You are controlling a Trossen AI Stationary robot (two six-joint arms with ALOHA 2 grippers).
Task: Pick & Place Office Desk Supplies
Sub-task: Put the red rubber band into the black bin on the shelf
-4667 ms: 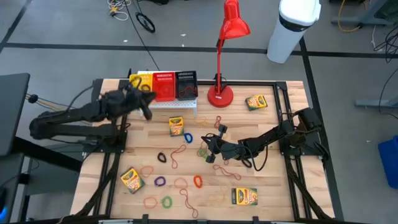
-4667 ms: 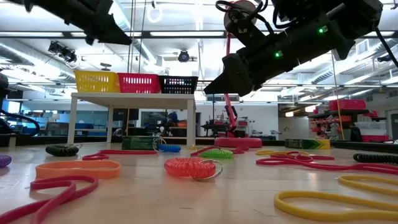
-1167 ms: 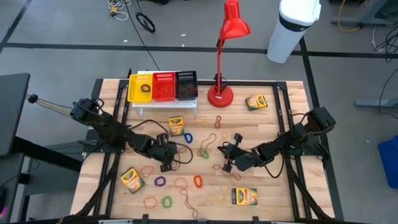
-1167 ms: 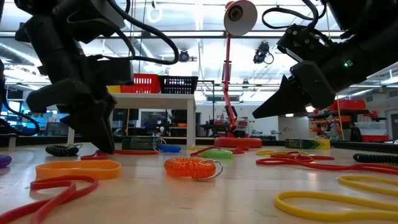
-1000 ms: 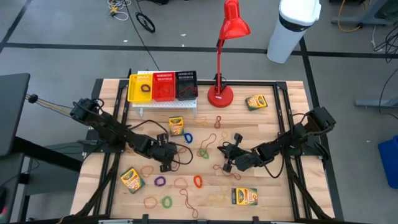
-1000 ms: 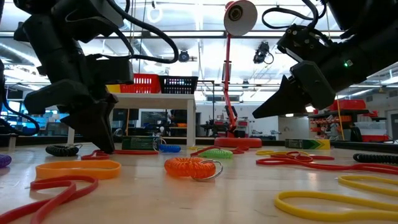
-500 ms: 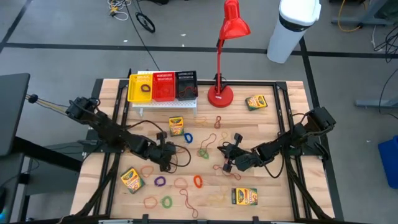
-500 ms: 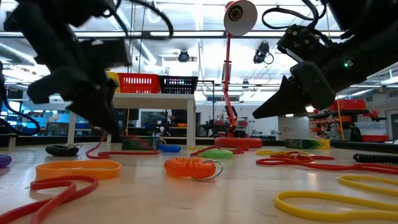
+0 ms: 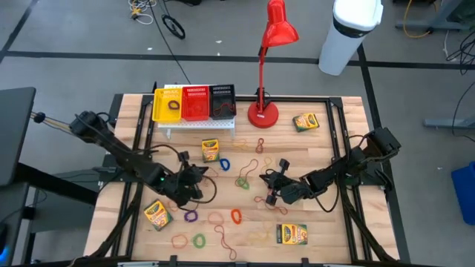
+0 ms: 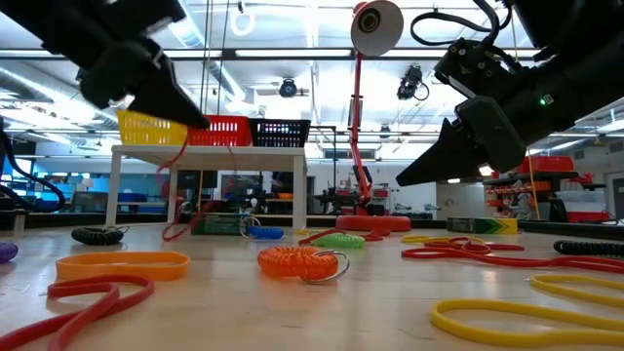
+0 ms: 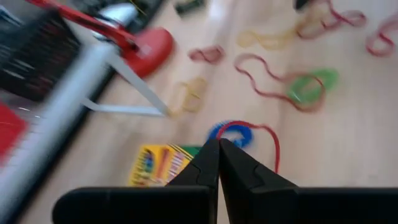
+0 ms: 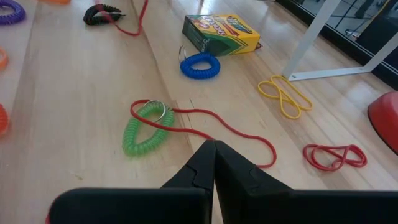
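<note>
Left gripper point(image 10: 185, 122): pinched shut on a red rubber band point(image 10: 175, 156) dangling beneath it, above the table point(image 9: 326, 230).
Right gripper point(image 9: 269, 196): closed, empty, hovering near the green coil point(image 12: 144, 127).
Change: left gripper has risen, lifting the band off the wood.

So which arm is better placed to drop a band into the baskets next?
Left. The left gripper is shut on a red rubber band lifted off the table, level with the baskets. The right gripper is shut, empty, farther away.

The left wrist view is blurred: the white rack point(image 11: 93, 68) and black basket point(image 11: 28, 46) show only as smears.
</note>
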